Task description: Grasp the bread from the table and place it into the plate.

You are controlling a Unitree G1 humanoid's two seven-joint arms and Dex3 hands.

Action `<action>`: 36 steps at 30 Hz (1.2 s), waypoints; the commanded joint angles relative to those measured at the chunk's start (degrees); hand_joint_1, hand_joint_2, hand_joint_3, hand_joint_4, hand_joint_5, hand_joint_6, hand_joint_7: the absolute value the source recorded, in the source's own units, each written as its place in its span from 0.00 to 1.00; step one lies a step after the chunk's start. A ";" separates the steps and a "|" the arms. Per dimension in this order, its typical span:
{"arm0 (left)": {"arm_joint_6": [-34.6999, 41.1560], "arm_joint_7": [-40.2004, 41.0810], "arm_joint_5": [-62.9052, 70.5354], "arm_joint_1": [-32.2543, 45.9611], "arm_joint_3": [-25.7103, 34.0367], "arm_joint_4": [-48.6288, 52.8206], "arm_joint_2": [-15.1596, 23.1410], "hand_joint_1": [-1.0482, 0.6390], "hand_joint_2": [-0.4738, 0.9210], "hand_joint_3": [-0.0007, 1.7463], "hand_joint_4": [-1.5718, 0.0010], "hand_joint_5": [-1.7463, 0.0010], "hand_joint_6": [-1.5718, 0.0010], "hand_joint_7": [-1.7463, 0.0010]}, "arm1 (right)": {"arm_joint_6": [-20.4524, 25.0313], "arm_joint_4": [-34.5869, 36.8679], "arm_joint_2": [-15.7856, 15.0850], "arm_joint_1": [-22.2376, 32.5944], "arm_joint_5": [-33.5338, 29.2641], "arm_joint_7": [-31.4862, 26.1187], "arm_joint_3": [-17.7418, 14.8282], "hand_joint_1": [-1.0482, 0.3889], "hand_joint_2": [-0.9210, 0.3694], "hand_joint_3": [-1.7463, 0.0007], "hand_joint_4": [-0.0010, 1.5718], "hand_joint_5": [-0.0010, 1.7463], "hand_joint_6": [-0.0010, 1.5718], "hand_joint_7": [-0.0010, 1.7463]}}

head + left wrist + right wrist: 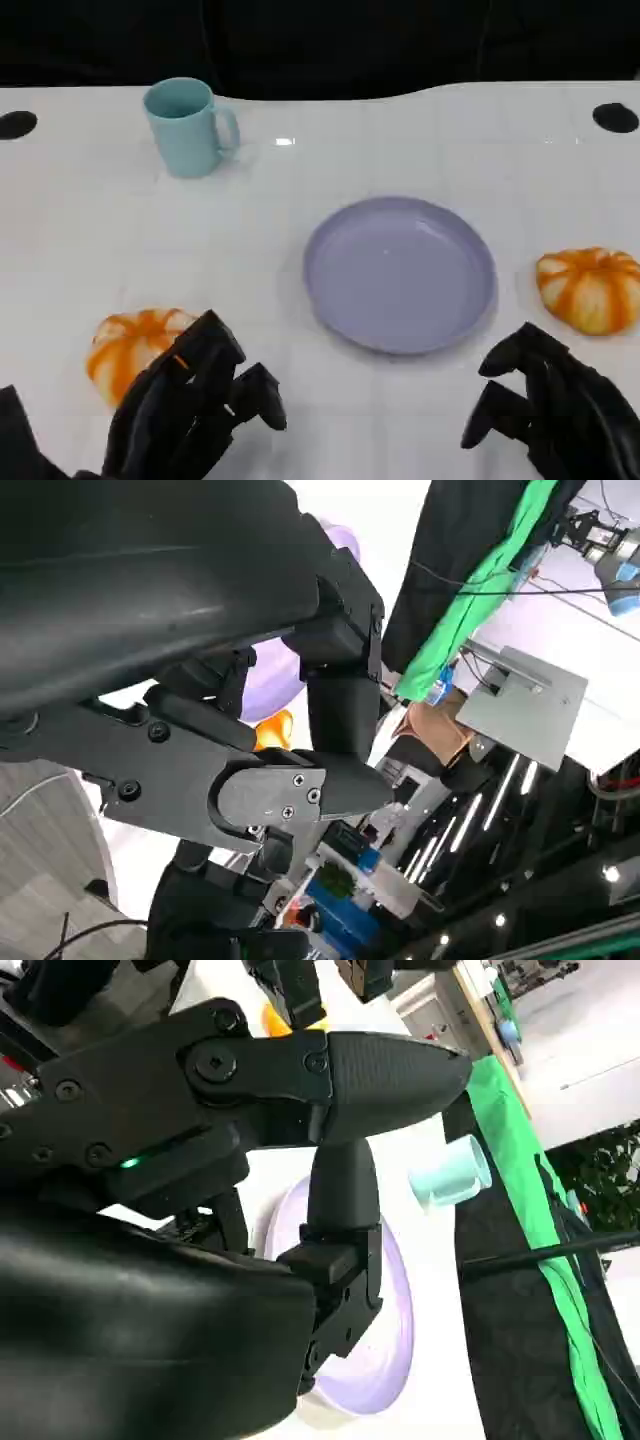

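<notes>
1. Plate [400, 275]: mid-desk, nothing on it; open from above and from the near edge.
2. Left hand [190, 405] at the near-left corner, just beside one bread [130, 350]; bare desk [300, 440] lies between it and the plate.
3. Second bread [590, 288] near the right edge, beside the plate; right hand [555, 410] is at the near-right corner.
4. Cup [188, 127] toward the far-left, well apart from the plate.

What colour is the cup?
The cup is light blue-green, clearest in the head view.
</notes>
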 commanded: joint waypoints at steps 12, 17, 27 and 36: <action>0.00 0.30 0.08 0.12 0.48 -0.08 0.41 0.27 1.00 0.25 0.52 0.00 0.66 0.00 | 0.30 -0.27 -0.55 -0.49 0.09 -0.21 -0.26 0.36 0.00 0.73 0.39 1.00 0.26 0.97; -0.27 0.08 0.04 0.19 0.51 -0.26 0.39 0.28 1.00 0.25 0.52 0.00 0.67 0.00 | 0.14 -0.28 -0.56 -0.49 -0.13 -0.26 -0.15 0.36 0.00 0.73 0.39 1.00 0.26 0.97; -8.71 1.10 7.78 -0.32 -0.10 -1.92 2.17 0.27 1.00 0.15 0.63 0.35 0.54 0.75 | -0.07 -0.39 -0.38 -0.42 -0.81 -0.44 -0.02 0.36 0.00 0.74 0.40 1.00 0.27 0.99; -17.16 1.98 20.65 -1.20 -1.88 -5.13 8.74 0.25 1.00 0.09 0.78 0.55 0.66 0.95 | 0.07 -0.66 -0.38 -0.29 -0.45 -0.22 -0.11 0.37 0.00 0.73 0.40 1.00 0.26 0.98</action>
